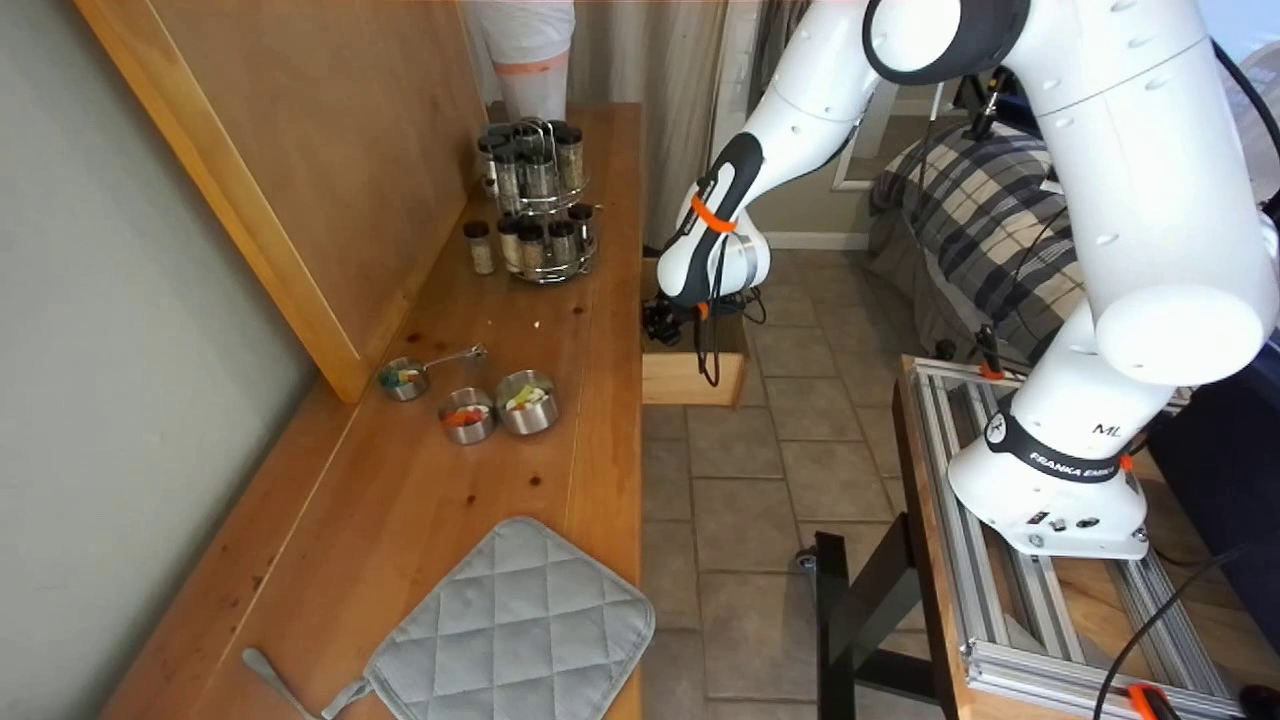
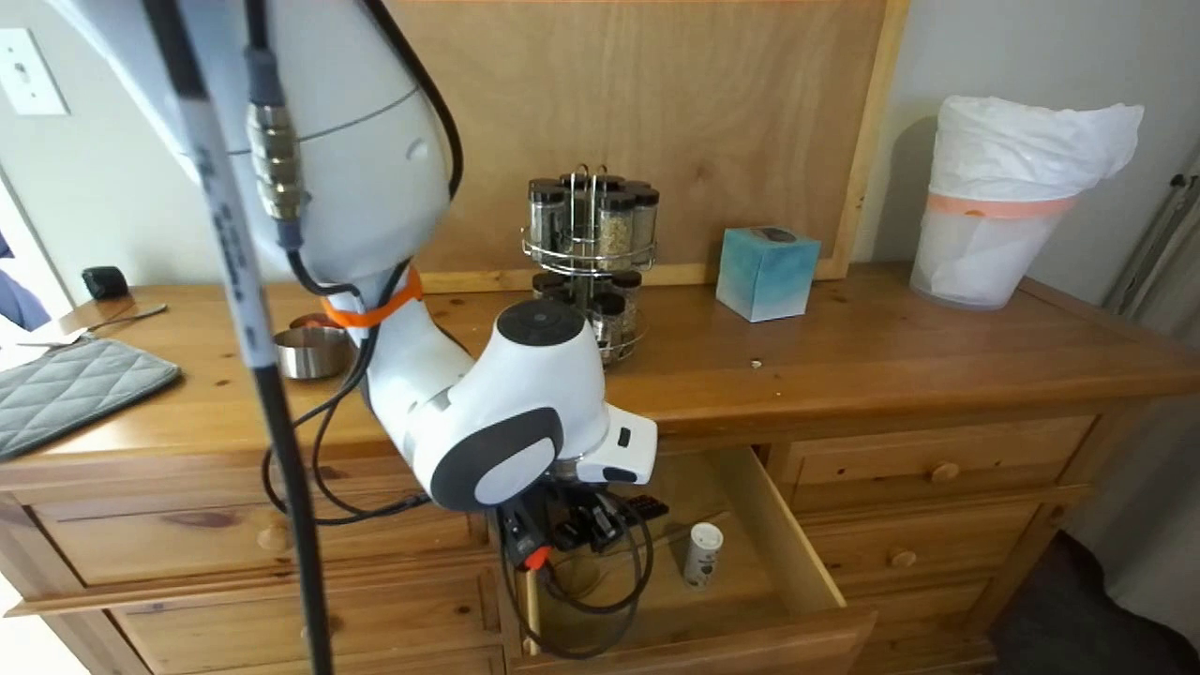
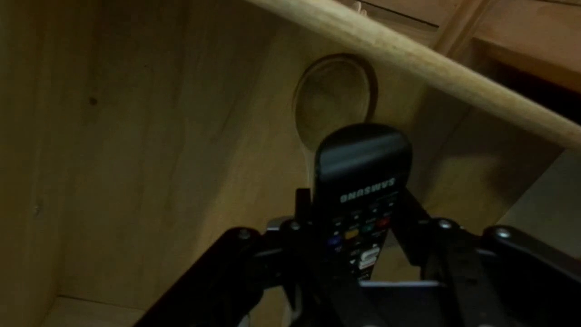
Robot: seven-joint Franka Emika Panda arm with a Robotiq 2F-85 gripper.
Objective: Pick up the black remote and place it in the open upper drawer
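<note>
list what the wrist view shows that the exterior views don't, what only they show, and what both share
Wrist view only: readable white SAMSUNG lettering on the slim black oblong remote, plus its small yellow button.

Exterior views only: the round two-tier metal spice rack, grey quilted fabric pot holder and round silvery metal cups.

Shared: the open honey-coloured wooden upper drawer and the black gripper; the remote it holds also shows in an exterior view.

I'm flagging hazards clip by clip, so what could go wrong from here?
If the gripper opens now, the black remote could land on the wooden spoon seen beyond it in the wrist view and settle tilted. The cables looping down over the open upper drawer might snag on its wall or knock over the white canister standing inside.
</note>
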